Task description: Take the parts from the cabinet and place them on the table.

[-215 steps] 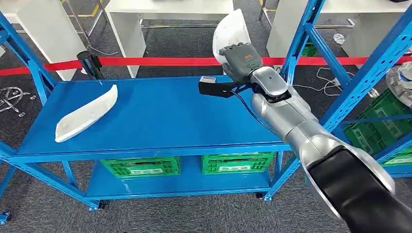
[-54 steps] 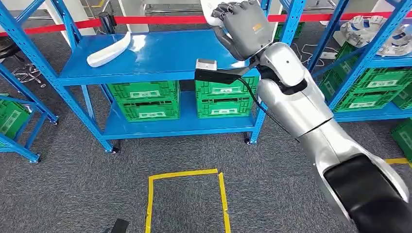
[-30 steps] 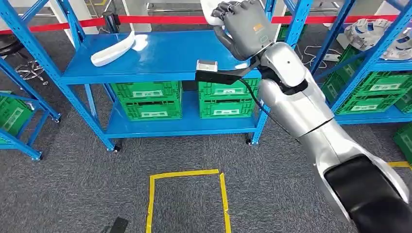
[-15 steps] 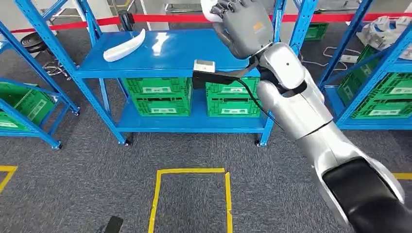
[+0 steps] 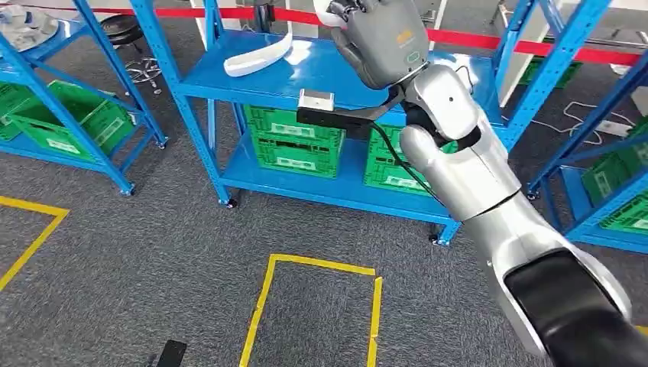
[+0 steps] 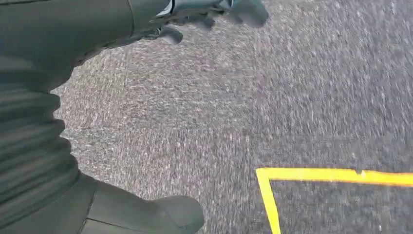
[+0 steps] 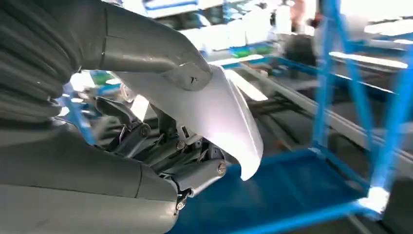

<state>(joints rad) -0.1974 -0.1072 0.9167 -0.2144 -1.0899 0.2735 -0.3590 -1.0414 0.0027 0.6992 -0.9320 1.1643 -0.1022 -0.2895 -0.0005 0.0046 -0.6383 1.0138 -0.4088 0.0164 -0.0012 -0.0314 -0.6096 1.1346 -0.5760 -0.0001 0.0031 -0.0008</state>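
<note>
My right hand [image 5: 380, 38] is raised in front of the blue cabinet [image 5: 206, 80] and grips a white curved part [image 7: 214, 109]; only its edge [image 5: 330, 11] peeks out at the top of the head view. In the right wrist view the thumb [image 7: 146, 44] presses on the part from one side and the dark fingers [image 7: 185, 161] from the other. A second white curved part [image 5: 256, 56] lies on the cabinet's top shelf, well left of the hand. My left hand [image 6: 97, 122] hangs over grey carpet, fingers apart, holding nothing.
Green crates [image 5: 296, 141] stand on the cabinet's lower shelf. More blue racks flank it: one with green crates at left [image 5: 57, 115], another at right [image 5: 604, 191]. Red barrier tape [image 5: 535, 50] runs behind. Yellow tape [image 5: 313, 264] marks a box on the carpet.
The whole scene has slid right and rotated: the camera is turning left, away from the cabinet. My right hand keeps the white part in the same raised pose.
</note>
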